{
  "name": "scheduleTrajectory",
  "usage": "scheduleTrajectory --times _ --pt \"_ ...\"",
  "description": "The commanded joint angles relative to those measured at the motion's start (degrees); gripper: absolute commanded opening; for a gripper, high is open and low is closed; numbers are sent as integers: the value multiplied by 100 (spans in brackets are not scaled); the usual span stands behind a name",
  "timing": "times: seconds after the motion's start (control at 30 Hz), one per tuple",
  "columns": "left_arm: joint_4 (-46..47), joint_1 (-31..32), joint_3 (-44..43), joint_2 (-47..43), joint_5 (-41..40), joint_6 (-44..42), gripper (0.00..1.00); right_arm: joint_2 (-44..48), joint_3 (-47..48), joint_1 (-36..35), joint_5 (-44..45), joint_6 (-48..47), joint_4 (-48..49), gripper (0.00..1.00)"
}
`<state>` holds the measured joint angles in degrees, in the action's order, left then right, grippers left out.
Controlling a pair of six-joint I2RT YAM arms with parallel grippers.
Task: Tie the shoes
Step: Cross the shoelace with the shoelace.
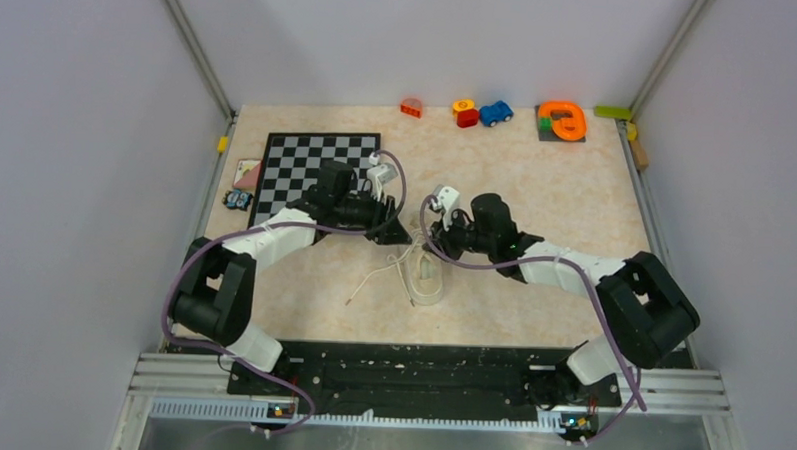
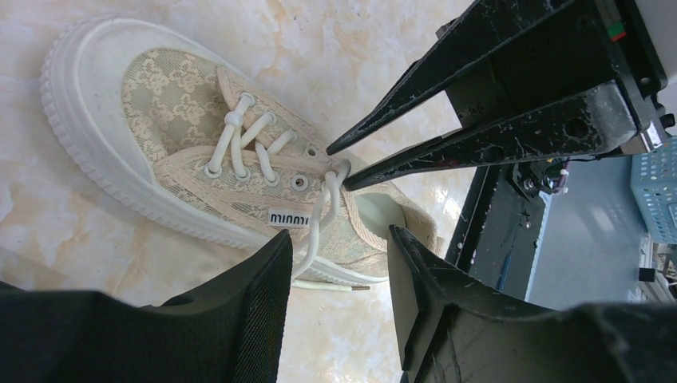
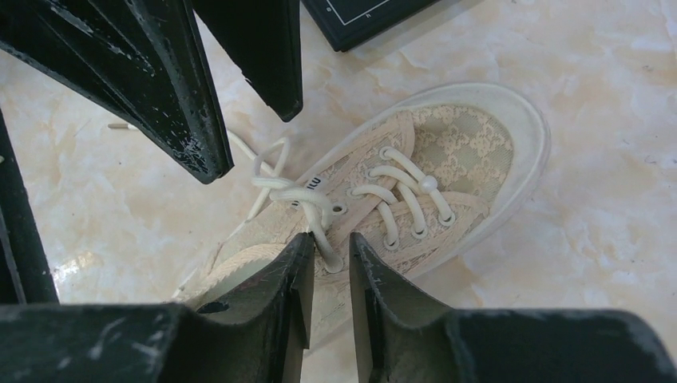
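The cream sneaker (image 1: 427, 279) lies mid-worktop (image 1: 532, 290), its long axis running near to far. Its toe (image 2: 80, 72) apparently points toward the far edge, though the overhead view is small. The right claw (image 3: 331, 243) is closing around a white lace (image 3: 319, 209) above the tongue. The left claw (image 2: 339, 234) has its fingers parted.

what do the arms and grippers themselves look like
The left arm and right arm have white links between bulky black joints, each with a lilac cable looping alongside and a small white unit at the wrist. The left gripper and right gripper have black, wedge-shaped fingers flecked with pale scuffs.
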<state>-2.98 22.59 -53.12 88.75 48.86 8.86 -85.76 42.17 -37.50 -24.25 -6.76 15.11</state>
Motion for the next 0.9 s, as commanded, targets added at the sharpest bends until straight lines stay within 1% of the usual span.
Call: scheduleTrajectory --times 0.0,0.1,0.13,0.4,0.73,0.87 --pt "203 12 17 -39 127 -102 51 -57 274 -91 22 -111 269 19" --pt "217 14 -1 5 153 -127 50 50 289 -91 -15 -79 197 2" --pt "225 15 -6 21 164 -134 50 112 266 -91 2 -61 196 0" --pt "254 55 -158 221 319 -159 51 656 -164 23 -41 340 727 0" --pt "251 200 -336 595 319 -330 51 609 -429 208 -190 762 1217 0" --pt "170 328 -468 651 196 -483 52 593 -483 267 -289 922 1378 0"
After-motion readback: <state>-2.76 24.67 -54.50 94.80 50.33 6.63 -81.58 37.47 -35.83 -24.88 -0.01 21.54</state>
